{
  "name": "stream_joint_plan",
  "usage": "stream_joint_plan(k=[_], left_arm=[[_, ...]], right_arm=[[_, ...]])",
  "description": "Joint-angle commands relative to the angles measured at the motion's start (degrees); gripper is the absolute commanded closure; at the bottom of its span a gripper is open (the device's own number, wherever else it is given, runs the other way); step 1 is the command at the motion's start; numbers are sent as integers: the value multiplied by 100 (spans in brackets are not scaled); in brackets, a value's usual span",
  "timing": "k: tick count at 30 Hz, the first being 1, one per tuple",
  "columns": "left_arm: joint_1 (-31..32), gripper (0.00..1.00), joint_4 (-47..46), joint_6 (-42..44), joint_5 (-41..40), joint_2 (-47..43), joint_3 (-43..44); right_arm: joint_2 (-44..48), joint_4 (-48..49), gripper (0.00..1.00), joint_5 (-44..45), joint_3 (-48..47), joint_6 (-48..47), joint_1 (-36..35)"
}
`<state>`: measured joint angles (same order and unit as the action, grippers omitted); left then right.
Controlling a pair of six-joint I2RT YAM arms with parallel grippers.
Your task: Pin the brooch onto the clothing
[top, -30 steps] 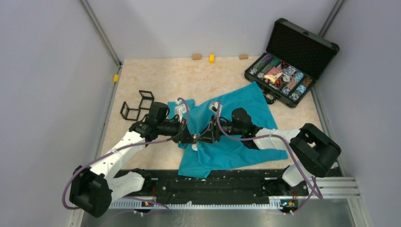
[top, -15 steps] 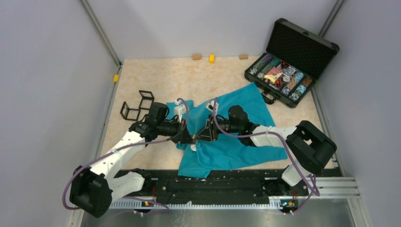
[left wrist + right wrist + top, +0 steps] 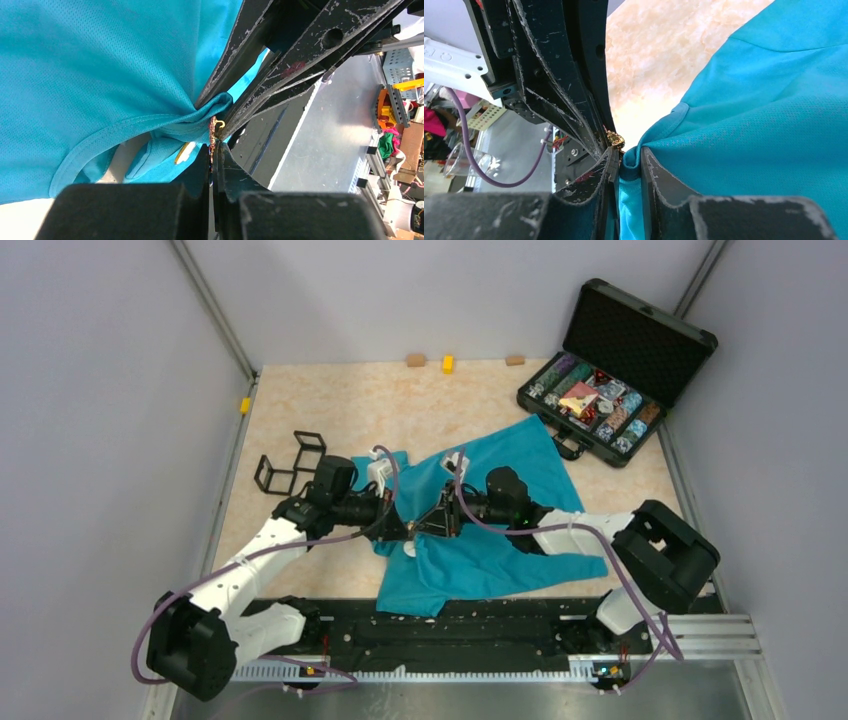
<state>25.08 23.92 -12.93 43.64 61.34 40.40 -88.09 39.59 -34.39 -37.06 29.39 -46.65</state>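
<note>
Standing near the worktop's (image 3: 340, 405) left edge: black wire frames (image 3: 290, 465), taking no part.

Left gripper (image 3: 214, 152): pressing its jaws together on the brooch (image 3: 214, 134). The brooch is sitting at the fingertips over the worktop's middle, its gold hook poking out against a bunched fold of cloth.

Right gripper (image 3: 626, 162): pinching that same fold of the teal T-shirt (image 3: 749, 125) beside a hemmed edge, its tips meeting the left gripper's.

T-shirt: lying spread from the worktop's middle toward the near edge.

Black case (image 3: 610, 370): lying open at the far right corner.

Handling, as a judgement: the brooch is looking tiny, light, stiff and easily dropped, and is best gripped by its body with the pin left free. The mesh fabric is looking soft and slippery, calling for a taut fold.
</note>
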Motion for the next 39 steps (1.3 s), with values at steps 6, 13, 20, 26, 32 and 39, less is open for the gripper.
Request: stream_joint_plan(k=[6,13,20,26,32,39], left_arm=[[-36,100,137,-31,-268,-94,241],[-82,100,200,-27,-259,-1,266],[-85,100,239,3,-453,15,255],[-58,63,488,99,-502,135,331],[-73,23,651,-369,-1714,-312,600],[-253,21,746,-1632,-3815,-464,468]], right_arm=[[564,-228,77,733,283,-318,227],[979,-175,57,143,352,-368,227],[1306,-478,51,308,394,-448,227],[1686,-1294,48,1513,353,-594,243],[2283,-2698,43,3190,4,-806,294],[2677,-3830,38,4025,-327,-1030,663]])
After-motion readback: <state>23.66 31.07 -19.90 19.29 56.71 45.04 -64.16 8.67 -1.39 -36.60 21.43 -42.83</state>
